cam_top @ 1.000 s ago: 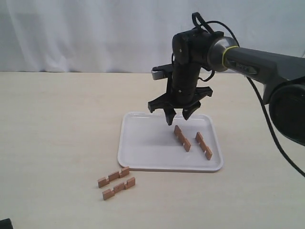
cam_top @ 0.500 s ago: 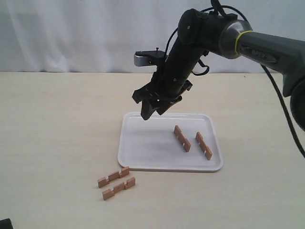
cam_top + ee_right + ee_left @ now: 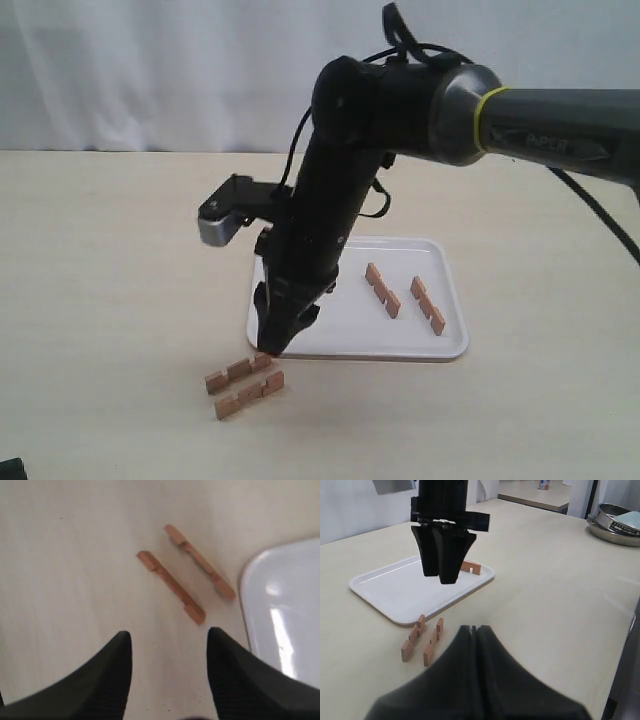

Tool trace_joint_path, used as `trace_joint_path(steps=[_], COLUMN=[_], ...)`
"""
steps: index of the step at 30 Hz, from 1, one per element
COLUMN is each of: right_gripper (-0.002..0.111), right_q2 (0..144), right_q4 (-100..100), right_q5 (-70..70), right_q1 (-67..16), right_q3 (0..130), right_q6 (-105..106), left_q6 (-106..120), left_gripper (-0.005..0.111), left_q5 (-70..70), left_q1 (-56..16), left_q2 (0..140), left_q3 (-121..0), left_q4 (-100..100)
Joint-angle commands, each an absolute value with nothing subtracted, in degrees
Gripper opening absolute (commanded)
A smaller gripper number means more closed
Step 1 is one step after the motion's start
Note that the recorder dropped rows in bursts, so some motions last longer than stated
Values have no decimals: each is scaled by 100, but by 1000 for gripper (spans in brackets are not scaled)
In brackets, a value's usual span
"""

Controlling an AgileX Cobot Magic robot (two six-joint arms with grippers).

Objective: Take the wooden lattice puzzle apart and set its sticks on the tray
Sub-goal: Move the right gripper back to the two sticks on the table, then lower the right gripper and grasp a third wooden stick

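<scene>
The lattice puzzle is apart, with no assembled grid in view. Two sticks [image 3: 383,290] [image 3: 427,305] lie on the white tray [image 3: 300,335]. Two more sticks [image 3: 239,369] [image 3: 249,394] lie side by side on the table just off the tray's front-left corner. My right gripper [image 3: 272,340] hangs open and empty, tips down, well above the table near the tray's front-left corner. The right wrist view shows both table sticks [image 3: 171,586] [image 3: 200,561] beyond the open fingers [image 3: 169,636], with the tray corner [image 3: 280,610] beside them. My left gripper [image 3: 474,629] is shut, empty, well above the table and away from those sticks [image 3: 413,637].
Stacked metal bowls [image 3: 617,525] stand at the far table edge in the left wrist view. A white curtain closes the back. The right arm's wrist camera housing [image 3: 222,218] sticks out to the left over the table.
The right arm has swung from above the tray's middle to the left and a little up, ending near the two sticks on the table. Its gripper stayed open and empty. No stick moved.
</scene>
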State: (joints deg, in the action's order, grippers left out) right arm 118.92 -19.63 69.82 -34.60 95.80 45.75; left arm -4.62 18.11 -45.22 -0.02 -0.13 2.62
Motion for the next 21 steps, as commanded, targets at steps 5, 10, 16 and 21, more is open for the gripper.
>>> trace_joint_path(steps=[5,10,16,21], right_gripper=[42,42,42,42], right_q2=[11811,11811,11811,11880], right_q4=[-810,-219,-217,-217], right_q5=[6996,6360,5562,5155], right_q1=[-4412,-4753,-4784,-4760], right_q3=[9153,8790,8619,8619], right_q6=[5677,5897,6039,6039], left_q6=[-479,-479,-479,-479], left_gripper=[0,0,0,0], left_q5=[1768,1768,1768,1768], left_q1=[-4538,-4538,-4538,-4538], left_q2=[0,0,0,0], left_q3=[0,0,0,0], left_q4=[241,241,241,241])
